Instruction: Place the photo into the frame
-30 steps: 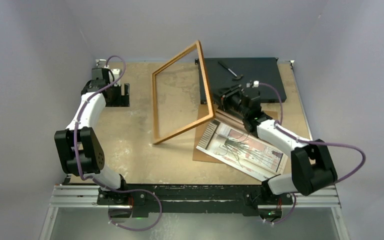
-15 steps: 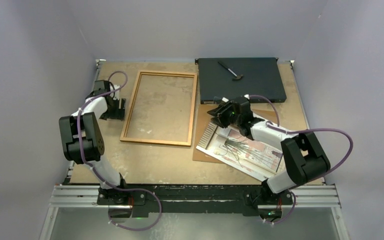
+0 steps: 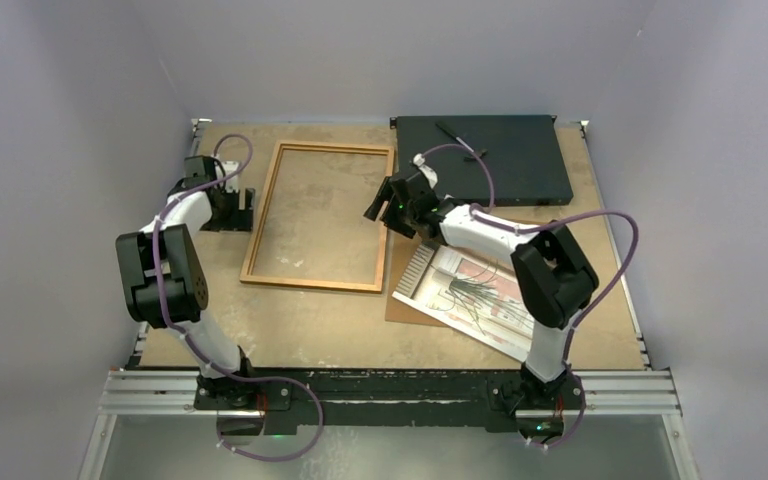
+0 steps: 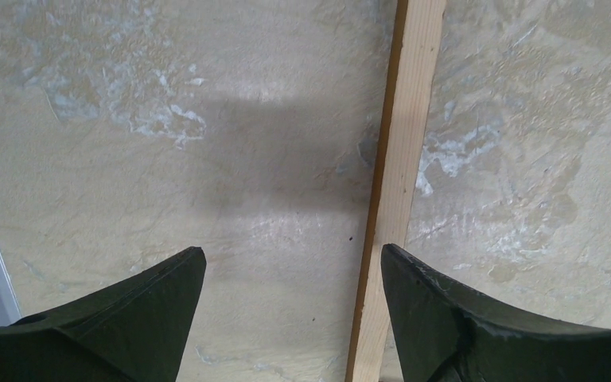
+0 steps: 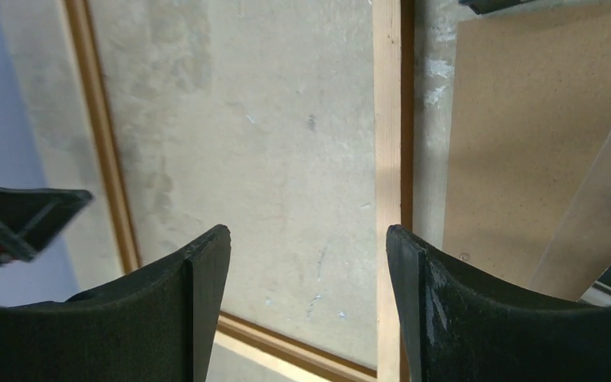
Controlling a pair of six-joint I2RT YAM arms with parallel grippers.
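The frame [image 3: 310, 283] lies flat on the counter [image 3: 290, 330], left of centre, its long sides running away from the arm bases, and the scuffed counter surface shows through its opening. The photo [image 3: 470, 295] lies picture side up to the right of the frame, skewed against it, on a brown hardboard sheet [image 3: 400, 311] whose near left corner comes just beside the frame's near right corner. The photo and the frame do not touch. The right arm reaches across from its base over the photo's right end, so its elbow hides part of the print. The right hand [image 5: 306, 235] hovers above the frame's right rail with its fingers [image 5: 445, 310] spread apart and nothing between them; in its wrist view the pale rail runs just inside one finger, and the hardboard sheet shows beyond it. The left hand [image 4: 290, 255] hangs over the frame's left rail, fingers likewise apart and clamped on nothing. Behind the photo a flat black box [image 3: 520, 170] sits at the far right of the counter with a small dark tool [image 3: 457, 135] on top, and the right arm's purple cable [image 3: 460, 150] loops over it.
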